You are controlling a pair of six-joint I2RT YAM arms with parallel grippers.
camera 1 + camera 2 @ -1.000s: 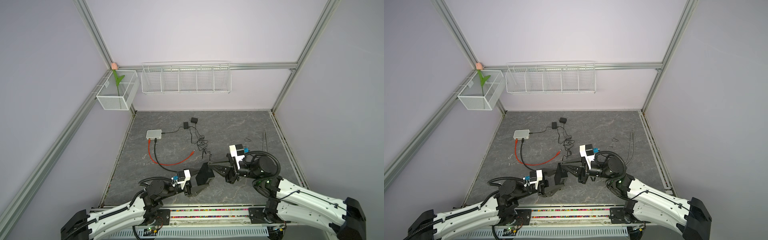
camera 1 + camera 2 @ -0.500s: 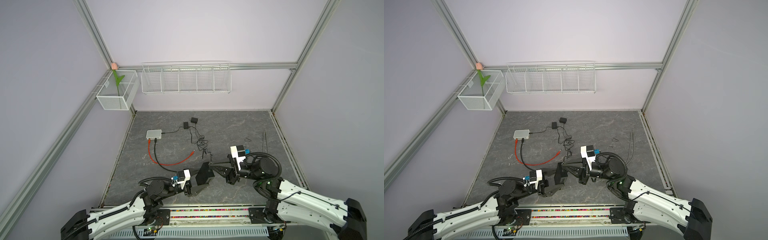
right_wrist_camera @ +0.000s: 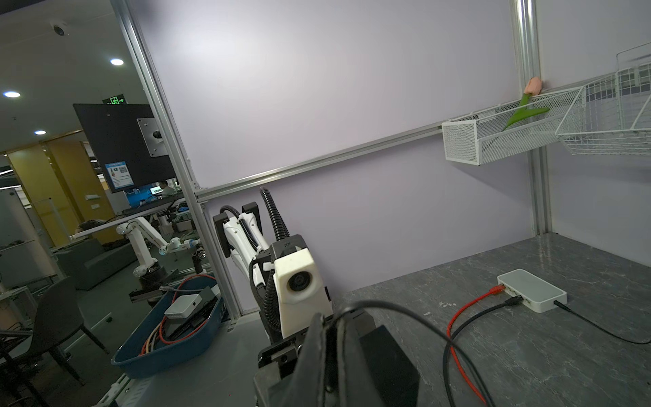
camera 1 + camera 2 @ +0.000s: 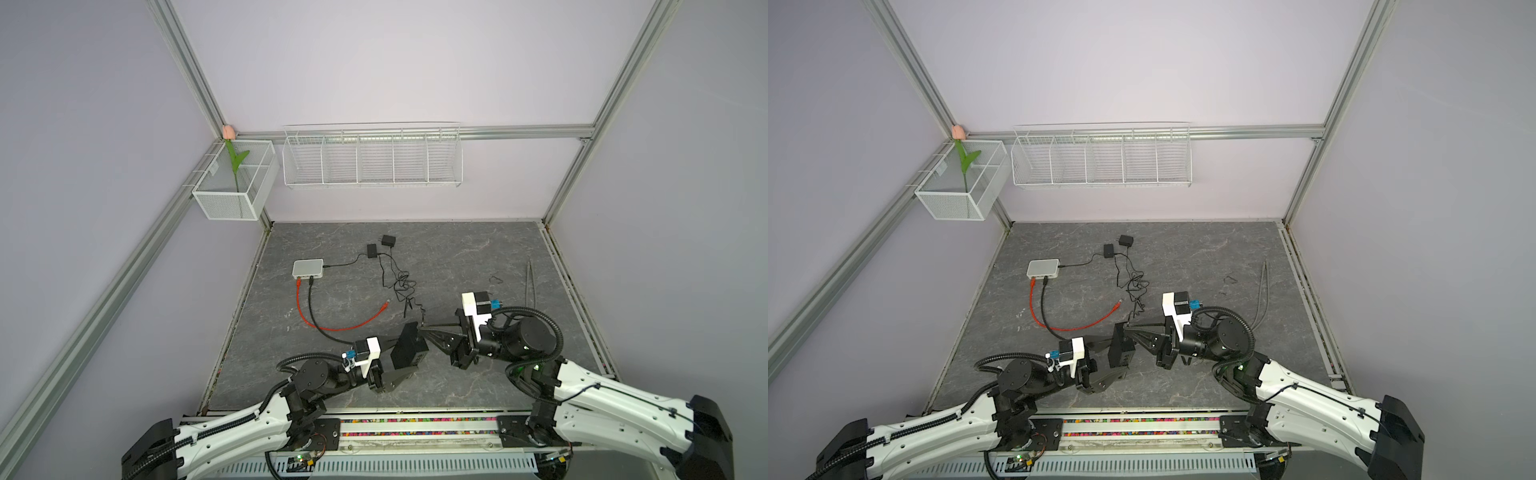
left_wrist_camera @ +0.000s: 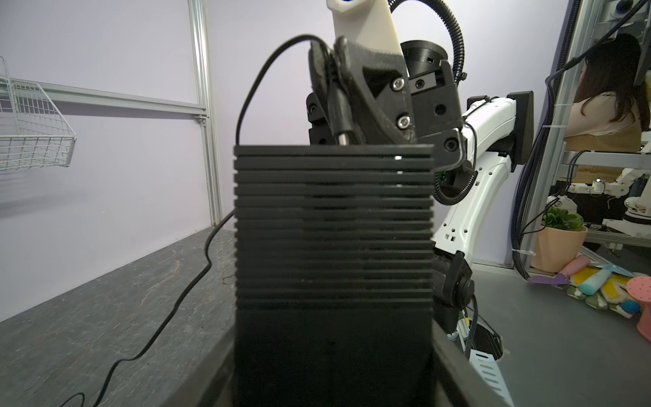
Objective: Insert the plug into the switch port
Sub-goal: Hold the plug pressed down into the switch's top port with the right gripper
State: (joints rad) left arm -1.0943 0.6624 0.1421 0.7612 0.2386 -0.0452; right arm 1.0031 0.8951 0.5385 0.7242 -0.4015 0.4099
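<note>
In both top views my left gripper [image 4: 405, 353] [image 4: 1118, 353] is shut on a black ribbed switch [image 4: 409, 347] [image 4: 1121, 347], held just above the table. In the left wrist view the switch [image 5: 333, 229] fills the middle, with a finger [image 5: 454, 366] at each side. My right gripper [image 4: 422, 328] [image 4: 1128, 326] is shut on a black barrel plug [image 5: 339, 116] with a thin black cable [image 3: 391, 308]. The plug tip sits right at the switch's far edge. The port is hidden. In the right wrist view the right gripper [image 3: 329, 327] pinches the cable end.
A white box [image 4: 307, 268] [image 3: 532, 289] at the back left has a red cable [image 4: 332, 328] and a black one plugged in. Two black adapters [image 4: 380, 245] and tangled wire lie behind the grippers. Tweezers [image 4: 528, 282] lie at the right. Wire baskets [image 4: 372, 158] hang on the walls.
The right gripper with the plug has drifted very slightly toward the near edge. The left arm and the switch have stayed still.
</note>
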